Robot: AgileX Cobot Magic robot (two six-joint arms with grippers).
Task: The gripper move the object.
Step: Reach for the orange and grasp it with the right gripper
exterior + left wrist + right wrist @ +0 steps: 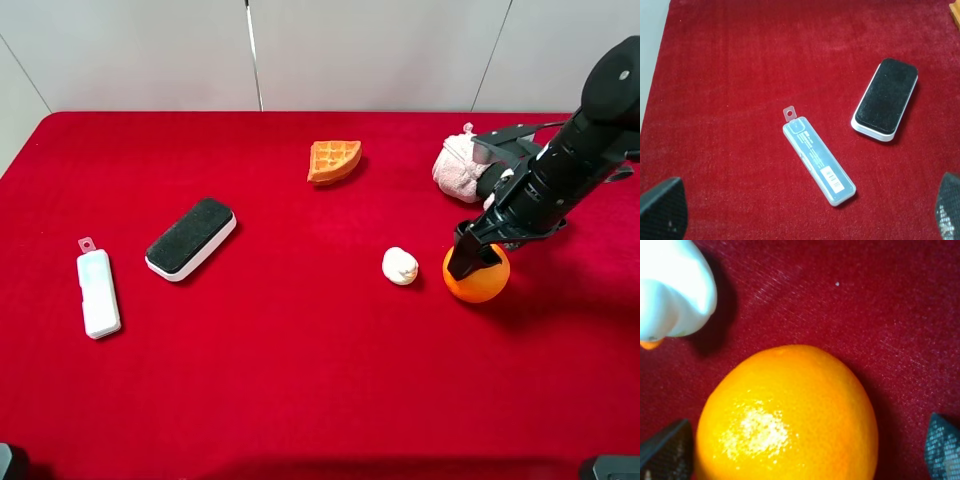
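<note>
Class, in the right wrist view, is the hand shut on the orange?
No: the hand is open, with red cloth showing between the orange and one finger.

High view overlooks whole table [300, 380]; right wrist hangs close above orange [790, 415].

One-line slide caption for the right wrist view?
Open right gripper straddles the orange on the red cloth, one fingertip either side, white lump nearby.
</note>
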